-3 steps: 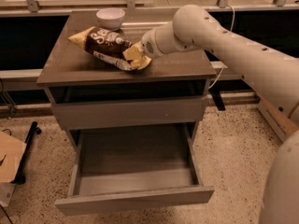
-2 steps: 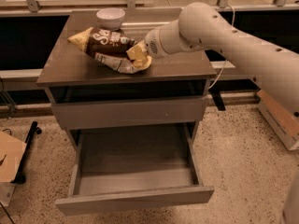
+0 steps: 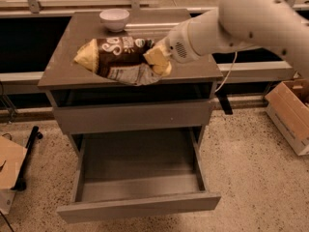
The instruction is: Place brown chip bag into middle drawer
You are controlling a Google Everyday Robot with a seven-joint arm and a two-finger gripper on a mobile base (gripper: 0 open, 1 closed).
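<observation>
The brown chip bag [image 3: 120, 58] has a dark brown middle with white lettering and yellow-tan ends. It hangs tilted just above the front part of the cabinet top [image 3: 63, 66]. My gripper [image 3: 158, 57] is shut on the bag's right end, and my white arm reaches in from the upper right. The bag hides most of the fingers. The middle drawer [image 3: 137, 161] is pulled out below, with a bare grey floor and nothing in it. Its front panel [image 3: 140, 208] is nearest to me.
A small white bowl [image 3: 114, 19] stands at the back of the cabinet top. The upper drawer [image 3: 133, 117] shows only its shut flat front. A cardboard box [image 3: 289, 112] sits on the floor at the right. Flat cardboard [image 3: 7, 166] and a black bar [image 3: 28, 151] lie at the left.
The bag has come off the cabinet top and moved toward the front edge, held at its right end. The view of the cabinet has not changed.
</observation>
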